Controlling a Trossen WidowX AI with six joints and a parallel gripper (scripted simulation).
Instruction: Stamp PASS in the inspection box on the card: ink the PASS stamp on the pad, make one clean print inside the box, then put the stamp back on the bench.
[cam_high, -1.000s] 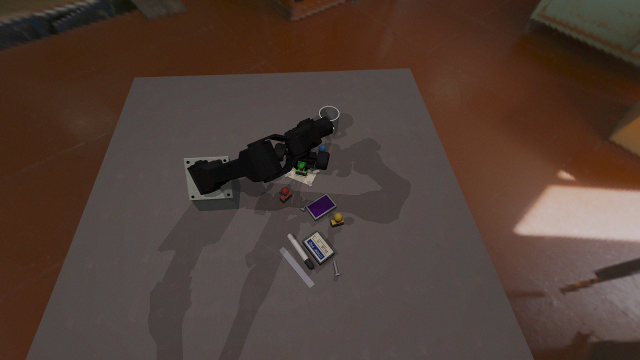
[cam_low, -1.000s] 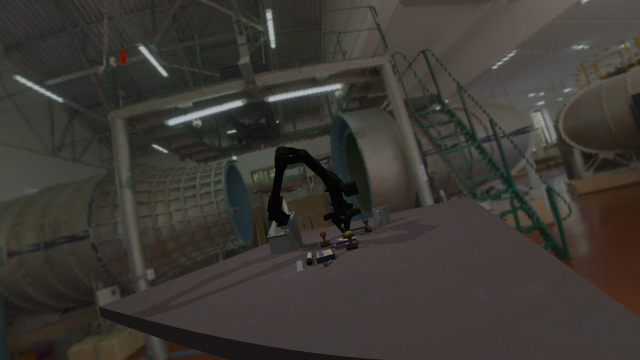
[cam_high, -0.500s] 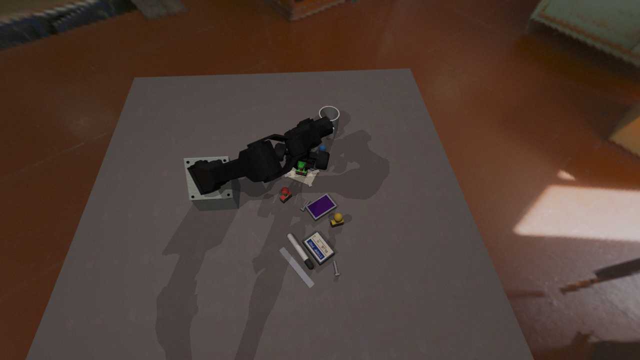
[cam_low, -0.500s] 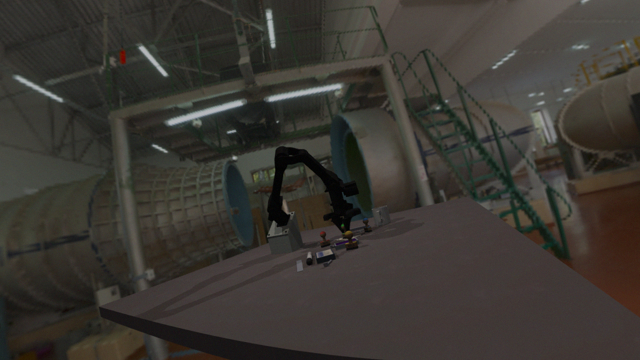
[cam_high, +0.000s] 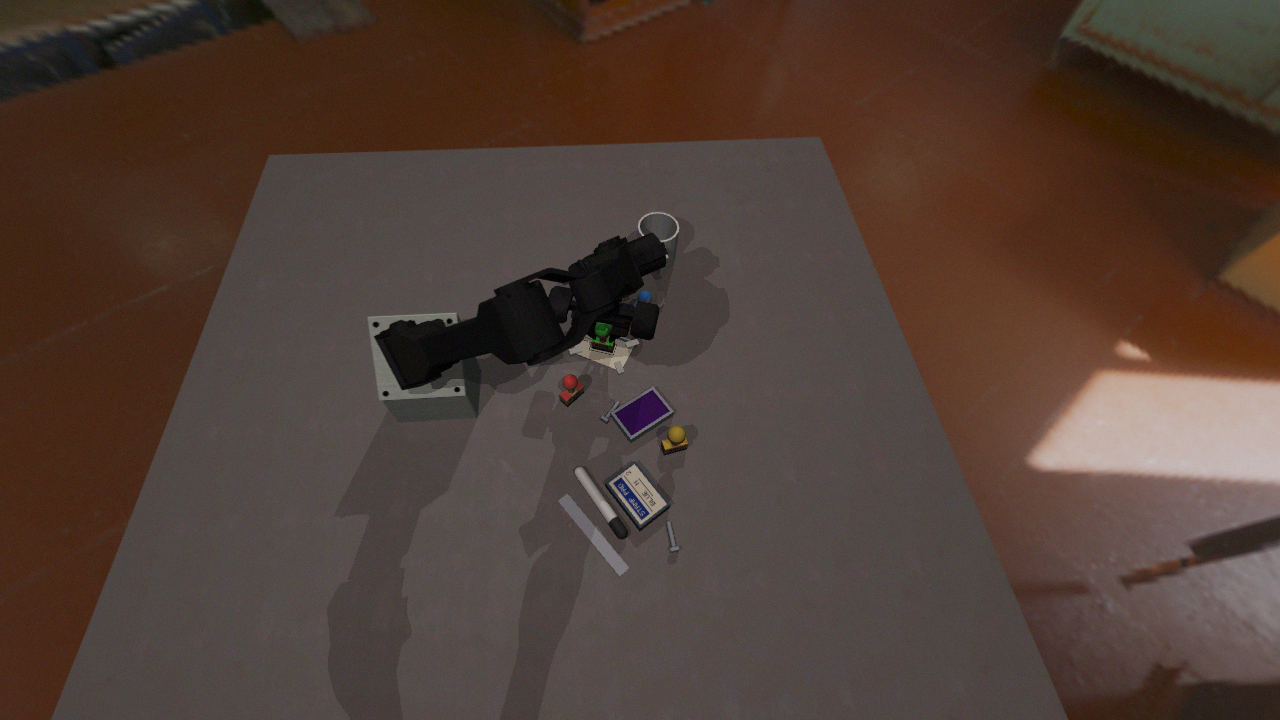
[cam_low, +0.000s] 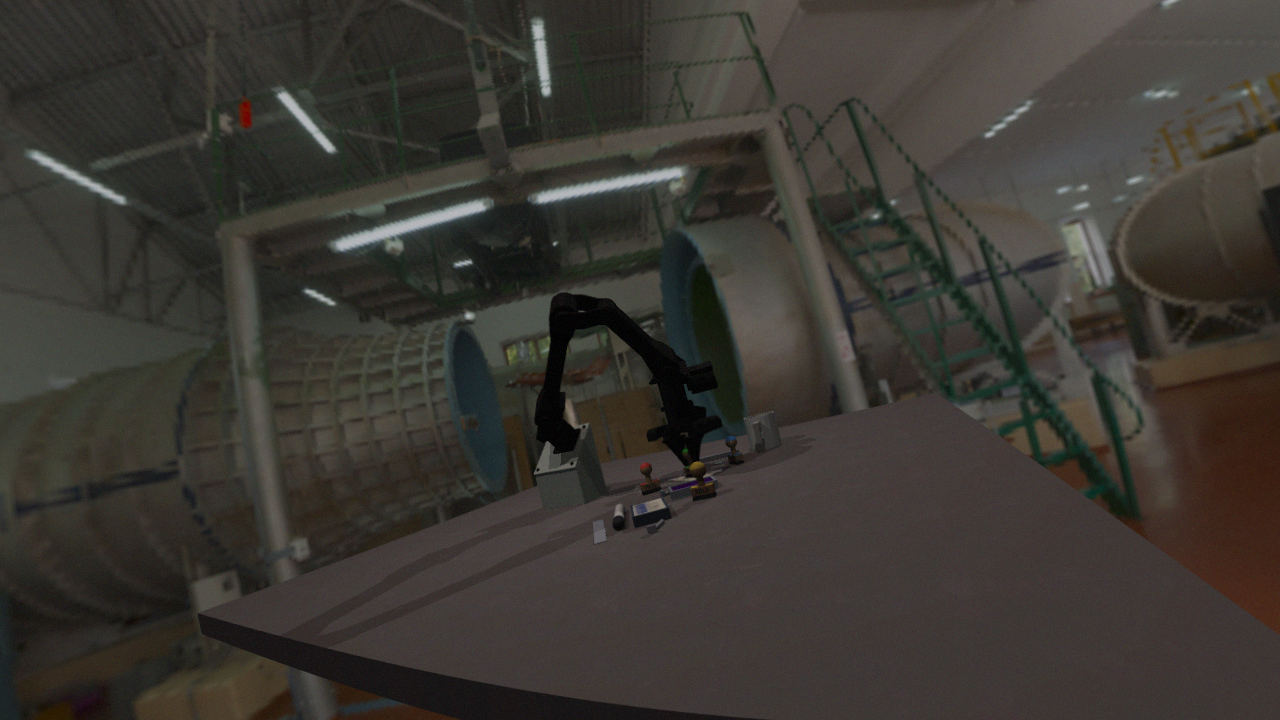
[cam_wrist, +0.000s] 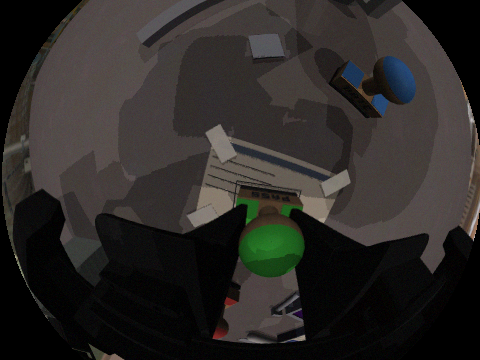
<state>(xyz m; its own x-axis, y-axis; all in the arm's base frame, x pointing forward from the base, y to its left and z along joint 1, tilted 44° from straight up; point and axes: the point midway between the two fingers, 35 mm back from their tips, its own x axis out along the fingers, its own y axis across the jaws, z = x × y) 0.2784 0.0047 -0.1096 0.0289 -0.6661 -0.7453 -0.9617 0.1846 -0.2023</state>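
Wrist view: gripper (cam_wrist: 267, 234) clamped on green-knobbed PASS stamp (cam_wrist: 271, 248) | stamp base down on the card (cam_wrist: 267, 175), taped to bench | purple ink pad (cam_high: 641, 412) lies apart | print likely underway; whether inked, cannot tell | return to bench left.

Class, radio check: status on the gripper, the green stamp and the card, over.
Gripper shut on green stamp. Stamp upright over the card; contact unclear. Blue stamp stands apart, nothing in the way.
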